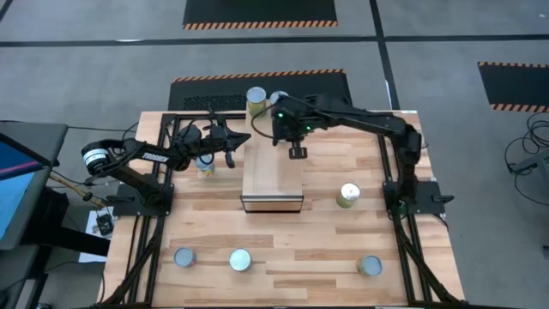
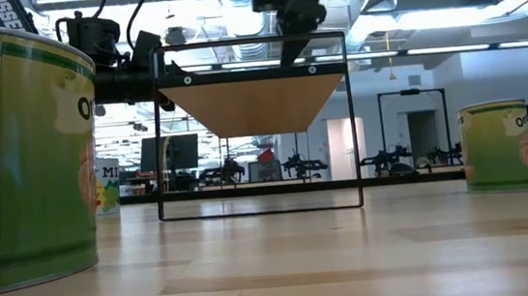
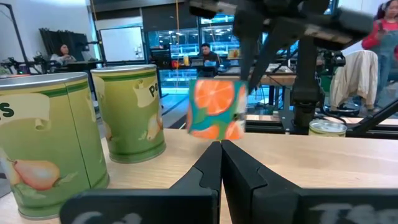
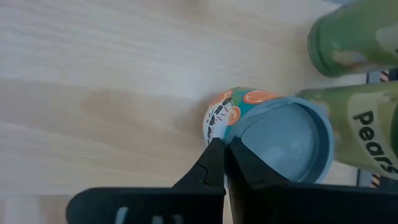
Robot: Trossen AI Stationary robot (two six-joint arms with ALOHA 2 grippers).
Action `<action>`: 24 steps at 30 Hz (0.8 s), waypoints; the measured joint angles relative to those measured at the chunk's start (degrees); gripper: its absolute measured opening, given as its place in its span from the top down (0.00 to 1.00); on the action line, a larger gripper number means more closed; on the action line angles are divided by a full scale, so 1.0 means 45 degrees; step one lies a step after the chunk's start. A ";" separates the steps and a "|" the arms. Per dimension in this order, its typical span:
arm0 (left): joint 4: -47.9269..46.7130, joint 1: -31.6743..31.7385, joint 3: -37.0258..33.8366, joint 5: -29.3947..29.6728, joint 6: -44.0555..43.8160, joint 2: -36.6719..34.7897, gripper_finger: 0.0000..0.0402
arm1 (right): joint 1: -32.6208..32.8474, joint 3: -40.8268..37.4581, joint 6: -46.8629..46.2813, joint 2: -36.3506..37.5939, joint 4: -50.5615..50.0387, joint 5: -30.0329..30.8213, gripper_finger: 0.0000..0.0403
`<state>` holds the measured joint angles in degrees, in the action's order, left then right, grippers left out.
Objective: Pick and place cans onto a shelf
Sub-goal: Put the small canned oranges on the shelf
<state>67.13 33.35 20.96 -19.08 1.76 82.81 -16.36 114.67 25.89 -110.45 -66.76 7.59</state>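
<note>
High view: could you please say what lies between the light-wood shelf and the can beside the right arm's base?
Only bare plank tabletop separates the long light-wood shelf from that silver-lidded yellow-green tin can, as the high view shows.

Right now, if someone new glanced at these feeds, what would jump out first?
The right claw is shut on the rim of an orange-printed teal can, holding it above the shelf at the table's centre. Two green pear-labelled cans already stand on the shelf's far end. The left claw, shut and empty, waits at the shelf's left edge.
</note>
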 joint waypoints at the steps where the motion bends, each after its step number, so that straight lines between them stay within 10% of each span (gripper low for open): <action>1: 0.0000 0.0004 -0.0003 0.0002 0.0000 0.0000 1.00 | -0.0082 0.0175 0.0086 -0.0144 -0.0111 0.0018 0.97; 24: -0.0003 0.0002 0.0001 -0.0003 -0.0002 0.0003 1.00 | -0.0549 0.0471 0.0729 -0.0517 -0.0414 -0.0122 0.94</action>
<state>67.12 33.36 20.97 -19.09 1.75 82.82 -18.83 116.79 29.17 -112.77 -68.62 7.04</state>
